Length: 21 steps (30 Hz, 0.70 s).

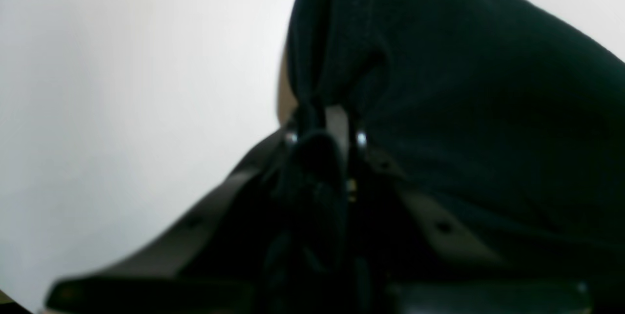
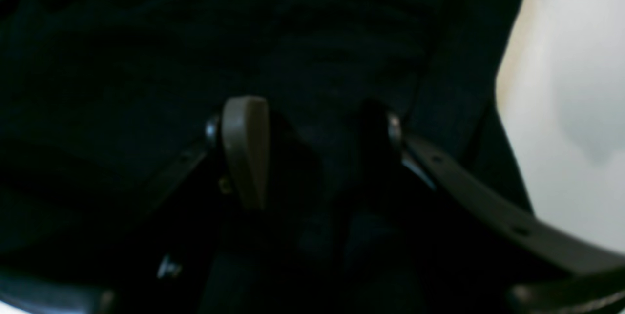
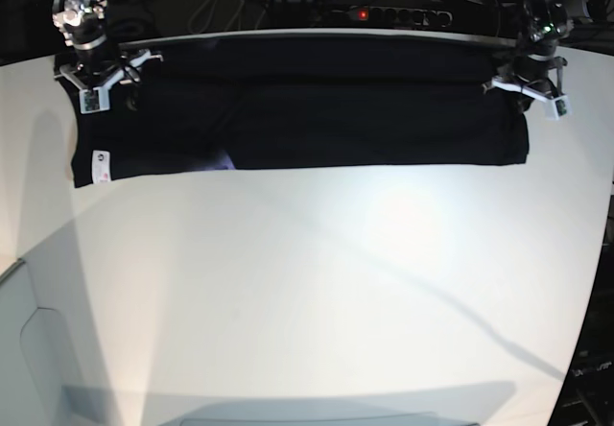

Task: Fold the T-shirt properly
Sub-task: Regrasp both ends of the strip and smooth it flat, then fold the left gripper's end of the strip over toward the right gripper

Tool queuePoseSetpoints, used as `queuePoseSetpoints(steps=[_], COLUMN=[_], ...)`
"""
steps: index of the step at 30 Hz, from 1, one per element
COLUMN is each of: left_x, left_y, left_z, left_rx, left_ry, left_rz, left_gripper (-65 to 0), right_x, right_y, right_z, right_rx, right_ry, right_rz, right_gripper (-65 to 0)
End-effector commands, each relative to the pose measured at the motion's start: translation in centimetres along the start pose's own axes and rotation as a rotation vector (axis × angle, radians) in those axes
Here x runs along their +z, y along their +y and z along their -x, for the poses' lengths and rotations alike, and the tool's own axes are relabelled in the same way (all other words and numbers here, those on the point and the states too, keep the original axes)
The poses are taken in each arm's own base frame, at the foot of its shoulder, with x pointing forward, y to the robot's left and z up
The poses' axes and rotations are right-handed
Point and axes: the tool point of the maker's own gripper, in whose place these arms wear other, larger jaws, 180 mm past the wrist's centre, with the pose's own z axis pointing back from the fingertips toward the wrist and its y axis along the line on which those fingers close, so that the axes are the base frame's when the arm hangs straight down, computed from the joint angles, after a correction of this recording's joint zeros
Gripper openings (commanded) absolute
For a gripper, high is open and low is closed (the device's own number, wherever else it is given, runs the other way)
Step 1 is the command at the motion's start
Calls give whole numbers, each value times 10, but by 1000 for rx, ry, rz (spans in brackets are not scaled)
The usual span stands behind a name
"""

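Left gripper point(image 1: 324, 131): fingers drawn close, pinching a bunched fold of black cloth between them
Right gripper point(image 2: 312, 143): fingers point(image 2: 245, 148) spread apart, black cloth lying between and under them; grip cannot be told
T-shirt point(image 3: 317, 105): black, folded into a long band across the far edge of the white table point(image 3: 317, 292), touching both grippers
Left wrist view only: cloth rises from the pinch and drapes to the right; white surface on the left
Right wrist view only: one tan finger pad upright, the other finger dark against the cloth
Base view only: a white label point(image 3: 99, 167) at one lower corner of the band; a small pale patch at its lower edge
Arm pose: both arms stand at the table's far corners, one at each end of the band, wrists pointing down
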Motion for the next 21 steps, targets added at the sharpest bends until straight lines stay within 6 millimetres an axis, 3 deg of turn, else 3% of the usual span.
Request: queuePoseSetpoints(steps=[1,7,10,16,21], left_x=[5,32,42,55,62], left_y=[7,12,12,-14,-78], left_z=[-13,-71,-90,-96,-83], left_rx=[-15,-38,-52,-42,-22], left_ry=[-28,-190,-245,-294,-290], left_rz=[-20,-51,-58,-20,122], left_gripper=[-650,-650,-650,-650,-650], right_x=[1,-7,-9,-12,-13], right_y=[-3,-4,-4,5,9], right_z=[-11,-15,-17,-23,-23], right_rx=[4,-8,-13,-8,-6], right_ry=[-40,-52,-56,-69,-68], right_rz=[5,3,3,-18,-30], right_gripper=[-344,-344,-344,-344,-344])
